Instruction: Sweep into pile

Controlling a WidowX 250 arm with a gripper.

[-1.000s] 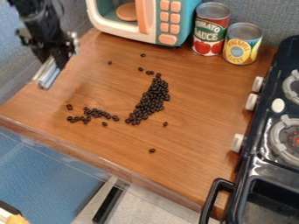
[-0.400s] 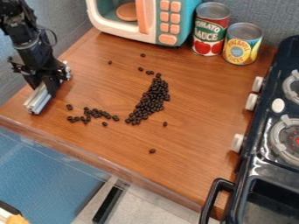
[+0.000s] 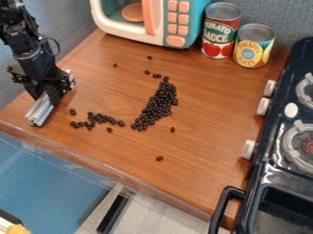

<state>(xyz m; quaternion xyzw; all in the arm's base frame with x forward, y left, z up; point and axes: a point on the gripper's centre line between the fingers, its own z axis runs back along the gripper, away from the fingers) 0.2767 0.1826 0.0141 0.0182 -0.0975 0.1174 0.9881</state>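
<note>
At ten o'clock, a black end effector (image 3: 49, 93) grasps a slanting silvery bar (image 3: 40, 111). Towards nine, a thin scatter of dark beans (image 3: 101, 119) lies on the wooden counter (image 3: 207, 132); a denser pile (image 3: 160, 103) sits near the centre. A toy microwave (image 3: 175, 23) stands at twelve, two cans (image 3: 221, 29) around one, a black stove (image 3: 260, 169) at three.
</note>
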